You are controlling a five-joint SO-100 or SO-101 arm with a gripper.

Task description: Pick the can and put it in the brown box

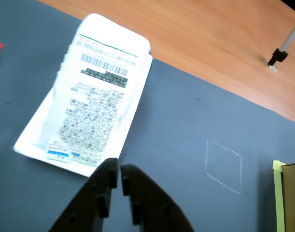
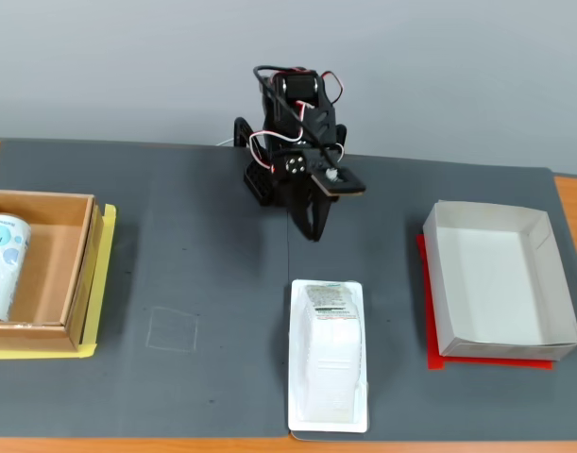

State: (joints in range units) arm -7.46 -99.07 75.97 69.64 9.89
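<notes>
- The can (image 2: 5, 267) lies in the brown box (image 2: 76, 269) at the fixed view's left edge.
- The tray package (image 2: 328, 354) lies centre front, before the arm (image 2: 297, 151).
- The paper box (image 2: 500, 281) sits right.

White can (image 2: 3, 266) with light-blue print; brown box (image 2: 44, 272) on yellow; black fingers (image 1: 108, 180); grey mat (image 2: 212, 283).

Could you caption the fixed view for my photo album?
Can lying in the brown box, white tray package mid-mat, pincer empty.
</notes>
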